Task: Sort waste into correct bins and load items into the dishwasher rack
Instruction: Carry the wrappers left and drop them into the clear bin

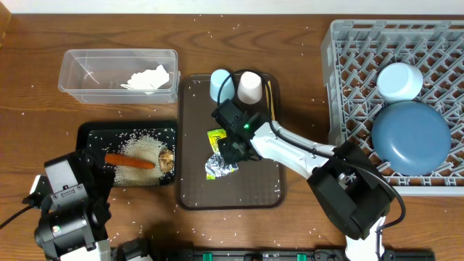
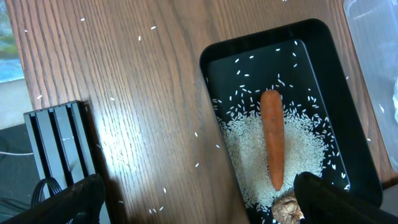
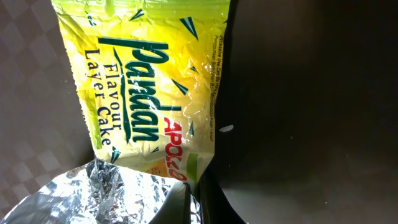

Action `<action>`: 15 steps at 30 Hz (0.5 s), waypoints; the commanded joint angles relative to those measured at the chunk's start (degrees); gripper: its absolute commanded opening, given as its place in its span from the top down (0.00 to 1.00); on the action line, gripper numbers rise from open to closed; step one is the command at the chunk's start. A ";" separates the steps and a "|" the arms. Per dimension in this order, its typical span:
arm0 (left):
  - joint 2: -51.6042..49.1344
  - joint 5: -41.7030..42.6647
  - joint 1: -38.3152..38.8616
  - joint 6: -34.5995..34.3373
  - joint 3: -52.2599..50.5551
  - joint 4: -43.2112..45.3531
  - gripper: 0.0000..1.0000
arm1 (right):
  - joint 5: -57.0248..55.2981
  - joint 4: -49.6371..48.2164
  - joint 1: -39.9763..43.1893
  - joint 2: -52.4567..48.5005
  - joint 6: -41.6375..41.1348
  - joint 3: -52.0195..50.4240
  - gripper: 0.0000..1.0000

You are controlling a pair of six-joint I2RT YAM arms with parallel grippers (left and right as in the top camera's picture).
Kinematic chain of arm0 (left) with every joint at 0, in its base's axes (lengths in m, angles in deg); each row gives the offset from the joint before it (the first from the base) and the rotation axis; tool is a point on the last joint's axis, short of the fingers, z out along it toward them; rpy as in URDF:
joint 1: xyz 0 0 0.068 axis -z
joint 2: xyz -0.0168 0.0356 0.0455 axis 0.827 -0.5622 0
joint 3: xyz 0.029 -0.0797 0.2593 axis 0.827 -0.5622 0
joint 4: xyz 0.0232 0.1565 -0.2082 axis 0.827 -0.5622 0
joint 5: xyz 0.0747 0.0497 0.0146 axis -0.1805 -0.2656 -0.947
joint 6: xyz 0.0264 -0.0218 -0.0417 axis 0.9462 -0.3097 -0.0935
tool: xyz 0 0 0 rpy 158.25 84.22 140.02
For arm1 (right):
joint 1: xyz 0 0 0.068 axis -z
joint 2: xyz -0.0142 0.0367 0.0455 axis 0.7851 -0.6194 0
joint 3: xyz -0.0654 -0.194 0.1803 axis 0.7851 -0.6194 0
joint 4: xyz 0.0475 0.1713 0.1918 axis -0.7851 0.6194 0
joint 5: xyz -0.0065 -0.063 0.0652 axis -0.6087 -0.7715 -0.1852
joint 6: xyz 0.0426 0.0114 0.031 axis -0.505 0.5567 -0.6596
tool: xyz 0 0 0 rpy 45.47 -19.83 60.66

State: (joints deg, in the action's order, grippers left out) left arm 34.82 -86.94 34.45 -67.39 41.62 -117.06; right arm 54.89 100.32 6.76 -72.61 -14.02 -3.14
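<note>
Yellow-green wrapper [image 3: 149, 93], crinkly, beside crumpled silver foil [image 3: 81, 193]: our right gripper [image 3: 194, 196] is pinched onto the wrapper's edge; our left gripper [image 2: 198, 183] gapes wide, empty, by the glossy black tray [image 2: 339, 93].

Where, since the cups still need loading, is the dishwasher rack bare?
Bare lattice fills a strip on the left of the rack, between its left wall and the pale-blue bowl and dark-blue plate. The right side is crowded by those two, save the far right corner.

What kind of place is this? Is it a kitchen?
Probably not a real kitchen: it looks like a robot practice table set up for clearing dishes. There is a grey dishwasher rack, a black tray of food scraps and a white robot arm.
</note>
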 commanded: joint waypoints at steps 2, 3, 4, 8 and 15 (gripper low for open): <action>-0.07 -0.50 -0.28 0.74 0.87 -0.20 0.02 | 3.48 0.07 0.79 0.61 -0.81 1.88 0.99; -0.07 -0.50 -0.28 0.74 0.87 -0.20 0.02 | 4.59 0.11 1.33 1.29 -0.81 3.08 0.99; -0.07 -0.50 -0.28 0.74 0.87 -0.20 0.02 | 5.27 0.13 1.70 1.75 -0.79 3.82 0.99; -0.07 -0.50 -0.28 0.74 0.87 -0.20 0.02 | 8.66 -0.74 4.15 3.74 -0.33 8.07 0.99; -0.07 -0.50 -0.28 0.74 0.87 -0.20 0.02 | 11.67 -11.78 5.16 3.80 -0.92 11.72 0.99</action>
State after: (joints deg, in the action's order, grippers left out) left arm 34.82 -86.94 34.45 -67.39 41.60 -117.04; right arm 64.31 91.31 11.96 -70.27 -14.04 7.15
